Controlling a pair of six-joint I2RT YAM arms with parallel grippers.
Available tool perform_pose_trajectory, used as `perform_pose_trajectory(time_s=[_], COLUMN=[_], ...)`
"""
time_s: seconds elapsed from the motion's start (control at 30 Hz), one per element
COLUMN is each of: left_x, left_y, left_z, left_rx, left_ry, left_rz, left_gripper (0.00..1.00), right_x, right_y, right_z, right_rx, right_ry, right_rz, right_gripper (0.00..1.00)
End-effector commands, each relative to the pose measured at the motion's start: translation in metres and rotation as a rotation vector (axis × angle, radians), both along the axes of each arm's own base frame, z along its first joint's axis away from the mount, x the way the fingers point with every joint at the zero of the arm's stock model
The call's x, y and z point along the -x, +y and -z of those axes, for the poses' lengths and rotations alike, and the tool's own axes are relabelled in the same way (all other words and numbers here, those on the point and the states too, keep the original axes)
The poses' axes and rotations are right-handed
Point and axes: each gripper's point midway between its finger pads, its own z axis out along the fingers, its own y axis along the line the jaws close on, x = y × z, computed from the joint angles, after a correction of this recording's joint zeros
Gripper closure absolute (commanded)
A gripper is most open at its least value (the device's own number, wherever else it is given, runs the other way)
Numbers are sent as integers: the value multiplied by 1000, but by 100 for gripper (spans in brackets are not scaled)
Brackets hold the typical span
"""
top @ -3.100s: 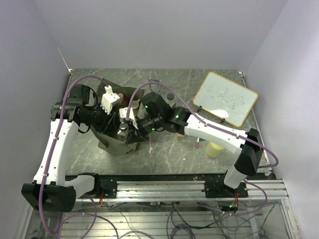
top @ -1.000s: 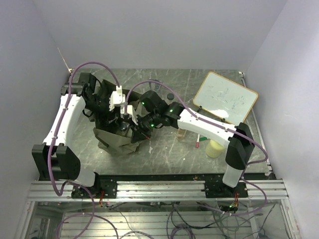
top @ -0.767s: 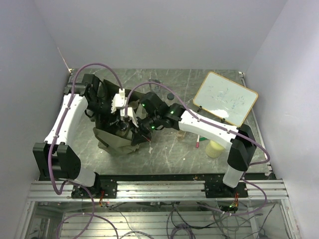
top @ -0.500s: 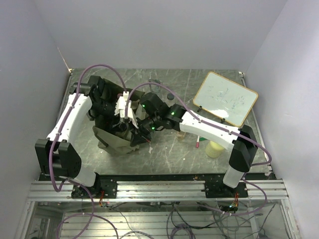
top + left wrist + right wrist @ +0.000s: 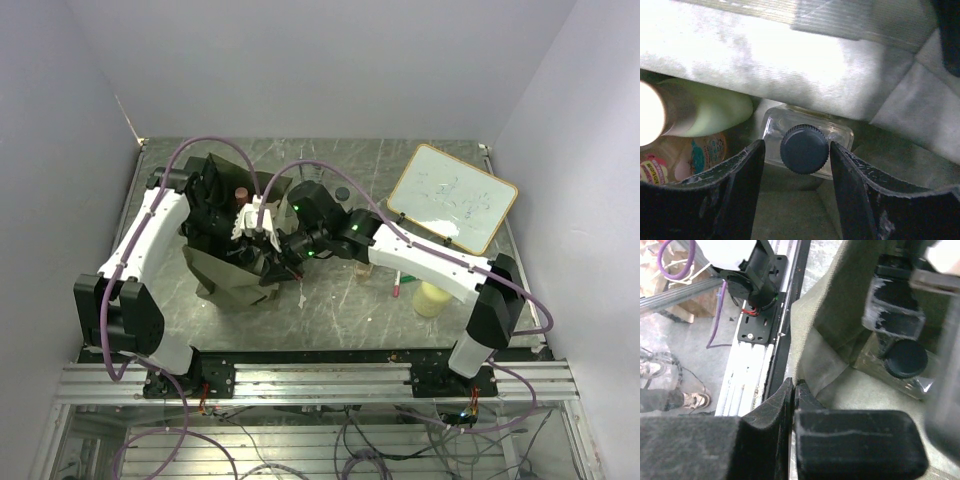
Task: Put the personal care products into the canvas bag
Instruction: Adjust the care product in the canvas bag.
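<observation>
At the near edge of the worktop [image 5: 330, 325] a pale yellow bottle [image 5: 432, 298] stands to the right, close to the right arm's base. Left of centre sits the olive canvas bag [image 5: 222, 280], mouth open. The right fingers [image 5: 770, 415] are clenched at its near right rim, and the canvas edge runs into the seam between them, so they pinch the fabric. Inside the bag a clear bottle [image 5: 807, 137] with a dark ribbed cap [image 5: 804, 149] rests against the canvas wall. The left fingers [image 5: 740, 190] reach down into the bag and stand released on either side of that cap: one is at its edge, the other is a sliver clear, so nothing is clamped. Beside the clear bottle, also in the bag, lie a pale green bottle [image 5: 710, 112], its end lost in glare, and a bottle with a printed label [image 5: 687, 155] below it in the left wrist view. Right of the bag a small amber bottle [image 5: 362, 273] and a red marker [image 5: 398, 286] lie under the right arm. Farther back a dark-capped bottle [image 5: 342, 194] stands behind that arm. A reddish cap [image 5: 240, 191] shows at the bag's far edge; I cannot tell whether it is in or behind the bag. The whiteboard [image 5: 452, 197] lies at the far right.
</observation>
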Motion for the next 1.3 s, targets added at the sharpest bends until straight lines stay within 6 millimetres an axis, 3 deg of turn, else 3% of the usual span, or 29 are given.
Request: perform_pose_trajectory(time_s=[0.0,0.27,0.67,1.27], left_x=[11,10,-4,-42], left_y=[-11,-13,-20,-39], left_z=[-6,-8,-24,-45], left_rx=[42,58,91,196], left_ry=[-46,-80,-121,-271], left_rz=[98,107,88,60], left_gripper=[38,52,91,93], right_x=[-21,-18,-17,-35], right_y=[-4,-12,-30,-39], right_z=[-9,-11,-23,-43], right_rx=[-36,-42,-43,-70], right_ry=[-59,-101,-162,-197], right_rz=[72,59,72,141], right_gripper=[100,96,95,89])
